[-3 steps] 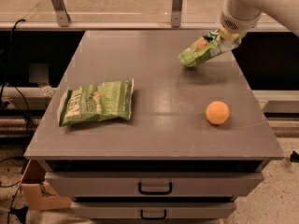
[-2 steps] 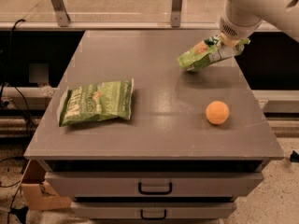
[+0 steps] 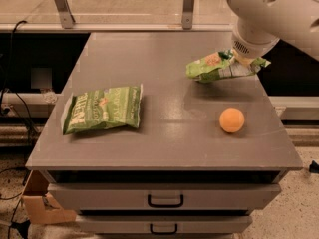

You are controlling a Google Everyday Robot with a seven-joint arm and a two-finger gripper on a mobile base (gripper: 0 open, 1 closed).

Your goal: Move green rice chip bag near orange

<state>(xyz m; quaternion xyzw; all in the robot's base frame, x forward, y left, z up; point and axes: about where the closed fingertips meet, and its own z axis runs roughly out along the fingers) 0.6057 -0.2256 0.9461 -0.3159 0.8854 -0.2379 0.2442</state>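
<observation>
The green rice chip bag (image 3: 217,67) is crinkled and bright green. It hangs lifted above the right back part of the grey cabinet top (image 3: 164,133), casting a shadow below it. My gripper (image 3: 241,62) is shut on the bag's right end, coming down from the white arm at the top right. The orange (image 3: 232,120) is a small round fruit resting on the top, in front of and slightly right of the held bag, a short way below it in the view.
A paler, flatter green bag (image 3: 103,109) lies on the left side of the top. Two metal posts (image 3: 188,5) stand along the back edge. Drawers with handles (image 3: 165,200) are below the front edge.
The arm has carried the green rice chip bag a little toward the front, closer to the orange. The orange and the flat bag have not moved.
</observation>
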